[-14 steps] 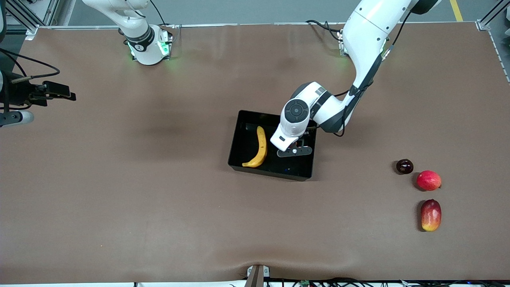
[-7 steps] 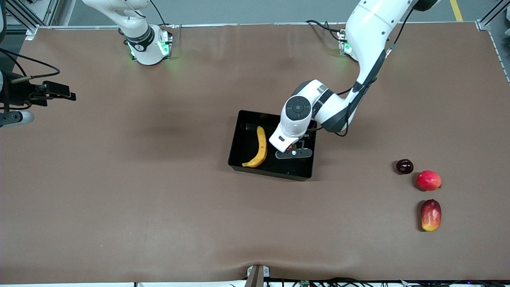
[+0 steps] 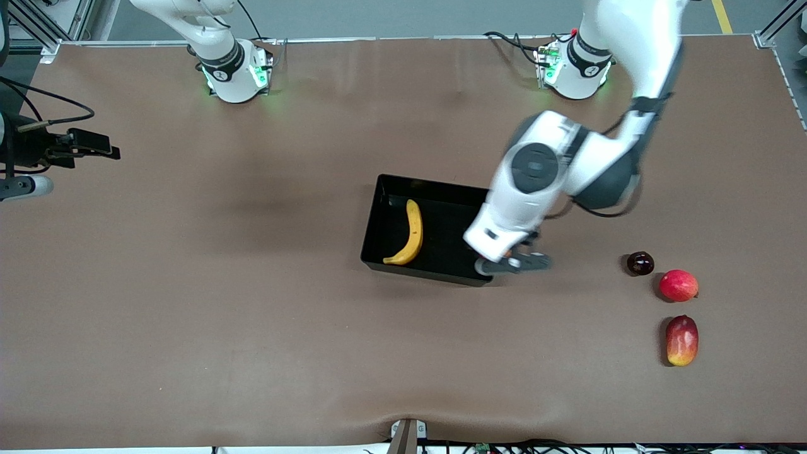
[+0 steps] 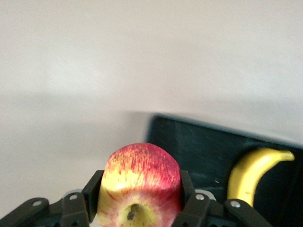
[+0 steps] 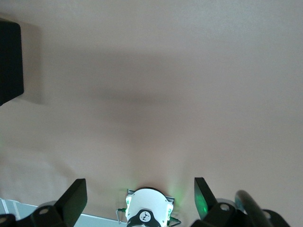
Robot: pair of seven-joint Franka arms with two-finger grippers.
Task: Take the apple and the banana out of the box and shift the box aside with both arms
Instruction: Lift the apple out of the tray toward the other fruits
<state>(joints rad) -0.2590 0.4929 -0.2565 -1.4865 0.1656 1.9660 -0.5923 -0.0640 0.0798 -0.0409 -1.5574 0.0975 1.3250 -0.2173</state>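
Observation:
The black box [image 3: 451,222] sits mid-table with the yellow banana [image 3: 410,234] lying inside it. My left gripper [image 3: 512,263] hangs over the box's corner at the left arm's end, shut on the red-and-yellow streaked apple [image 4: 142,182]. The left wrist view shows the apple's stem dimple between the black fingers [image 4: 94,189], with the box [image 4: 199,146] and banana [image 4: 248,177] farther off. My right gripper [image 3: 94,146] waits open and empty at the right arm's end of the table; its wrist view [image 5: 139,198] shows bare table, its own base and a corner of the box [image 5: 9,61].
Toward the left arm's end lie a dark plum [image 3: 640,263], a round red fruit [image 3: 678,285] and, nearer the camera, an oval red-and-yellow mango [image 3: 681,340]. The brown table [image 3: 252,315] stretches wide around the box. The arm bases [image 3: 234,72] stand at the table's edge.
My left arm has swung from over the box's inside toward the left arm's end, carrying the apple to the box's corner. The banana, box and right arm have not moved.

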